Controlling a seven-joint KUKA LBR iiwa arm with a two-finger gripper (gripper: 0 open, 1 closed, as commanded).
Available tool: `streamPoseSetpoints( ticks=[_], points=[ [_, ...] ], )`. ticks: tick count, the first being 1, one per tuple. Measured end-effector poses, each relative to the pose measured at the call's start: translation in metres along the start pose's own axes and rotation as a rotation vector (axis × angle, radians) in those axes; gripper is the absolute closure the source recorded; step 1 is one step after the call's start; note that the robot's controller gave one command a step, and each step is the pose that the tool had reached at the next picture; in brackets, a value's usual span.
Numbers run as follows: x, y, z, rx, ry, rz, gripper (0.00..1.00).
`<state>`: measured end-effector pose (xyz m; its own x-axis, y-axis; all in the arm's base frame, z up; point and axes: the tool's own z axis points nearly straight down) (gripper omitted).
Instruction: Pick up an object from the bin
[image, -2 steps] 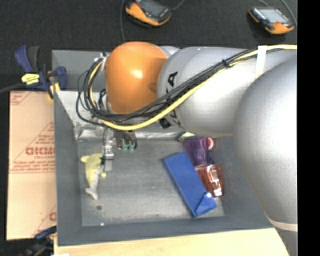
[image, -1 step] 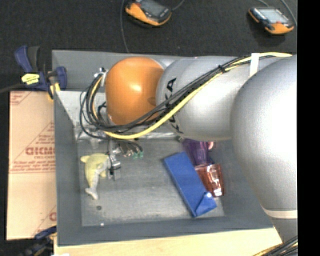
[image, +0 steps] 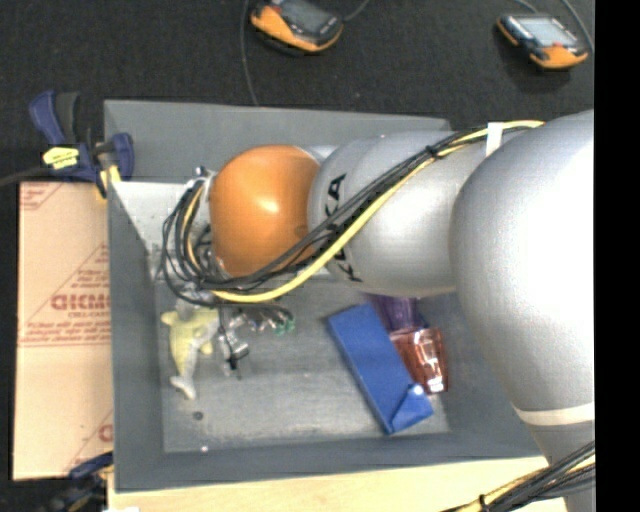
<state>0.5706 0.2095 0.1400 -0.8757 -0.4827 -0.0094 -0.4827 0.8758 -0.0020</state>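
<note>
End effector (image: 232, 349) — just beside pale-yellow toy (image: 184, 340)

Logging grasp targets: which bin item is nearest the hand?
The pale yellow toy, leftmost, right beside the hand; the blue pad and the red clear piece lie apart on the right.

The bin (image: 300, 425) is plain grey, the toy (image: 185, 345) pale yellow, the flat piece (image: 372, 362) blue, the packet (image: 422, 358) red; my wrist cover (image: 262, 205) is orange.
</note>
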Motion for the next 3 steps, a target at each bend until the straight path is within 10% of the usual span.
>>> streamPoseSetpoints(
  ticks=[1, 2, 3],
  points=[
    [-0.036, -0.057, 0.012, 0.0, -0.002, -0.097, 0.0],
    [-0.044, -0.038, 0.046, -0.004, 0.003, -0.408, 0.0],
    [-0.041, -0.025, 0.068, 0.009, -0.015, -0.541, 1.0]
  ],
)
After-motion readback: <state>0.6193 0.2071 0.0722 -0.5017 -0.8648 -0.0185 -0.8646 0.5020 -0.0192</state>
